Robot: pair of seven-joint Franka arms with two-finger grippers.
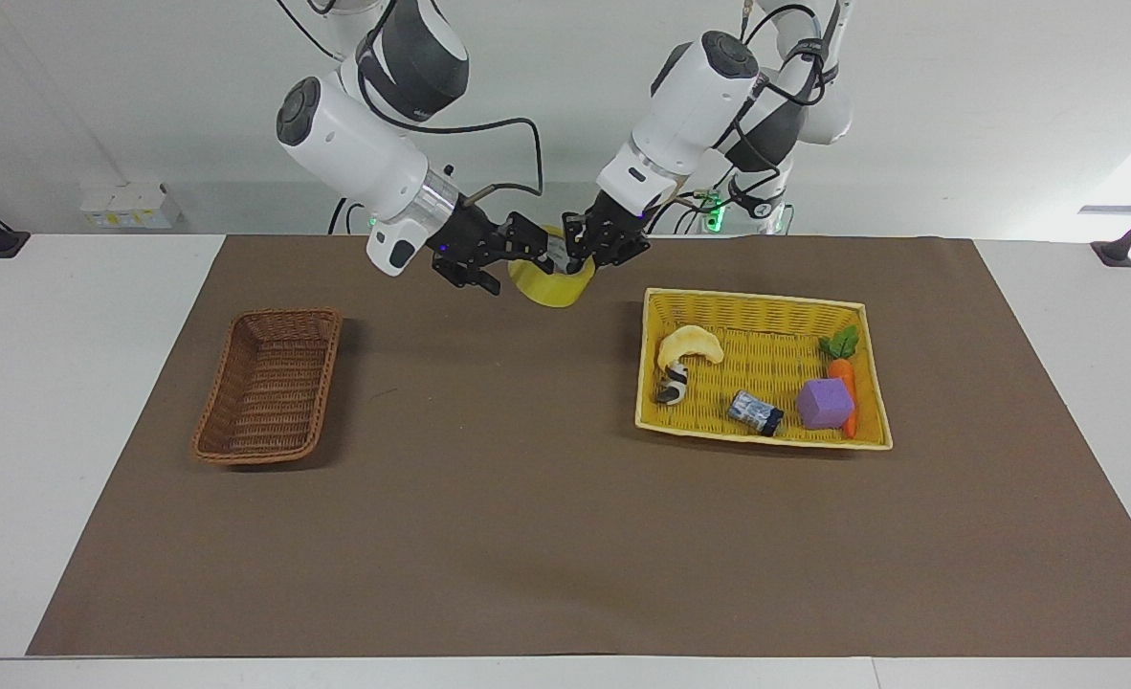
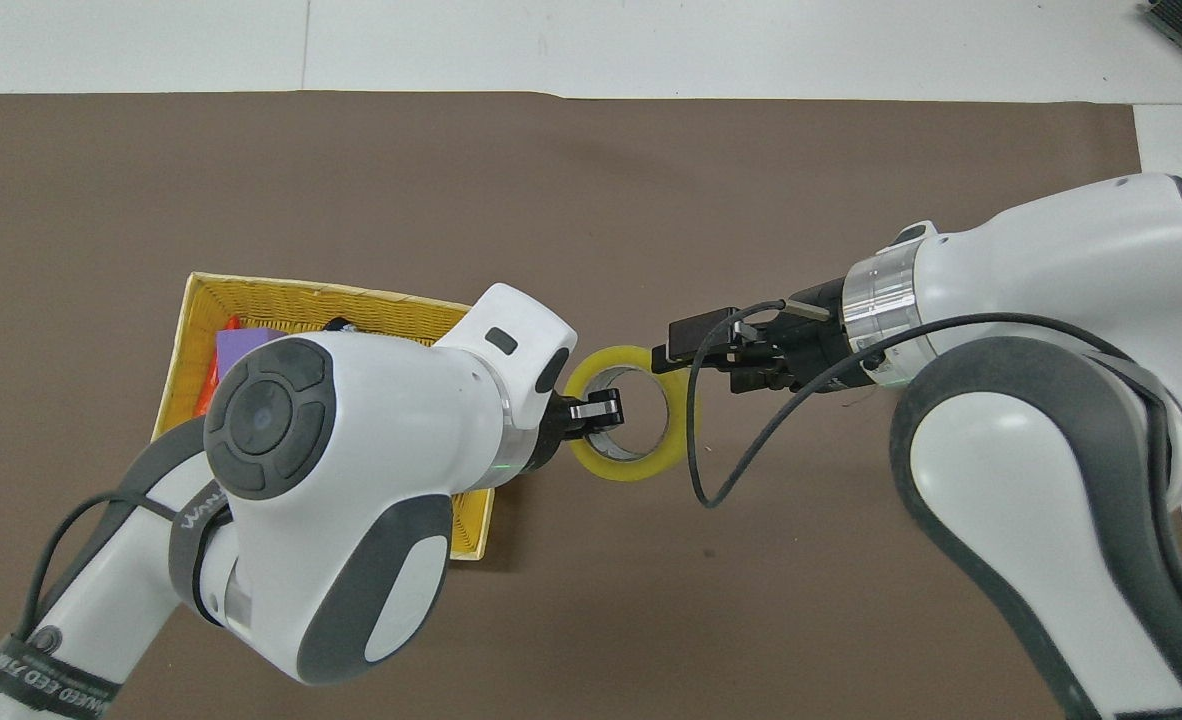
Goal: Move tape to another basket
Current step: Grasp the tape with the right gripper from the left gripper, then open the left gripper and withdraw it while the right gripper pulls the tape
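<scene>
The tape (image 1: 554,290) is a yellowish roll held in the air over the brown mat, between the two baskets. My left gripper (image 1: 580,256) is shut on the tape's rim, one finger inside the ring, as the overhead view shows (image 2: 596,410). My right gripper (image 1: 513,258) is open and has come up to the tape's other edge; in the overhead view (image 2: 696,360) its fingers overlap the tape (image 2: 619,468). Whether they touch it I cannot tell. The small brown wicker basket (image 1: 269,383) lies empty at the right arm's end of the table; the right arm hides it in the overhead view.
A bright yellow woven basket (image 1: 757,299) lies at the left arm's end, holding a croissant-like toy (image 1: 690,344), a small jar (image 1: 755,412), a purple block (image 1: 825,403) and a toy carrot (image 1: 843,368). A brown mat (image 1: 527,536) covers the table.
</scene>
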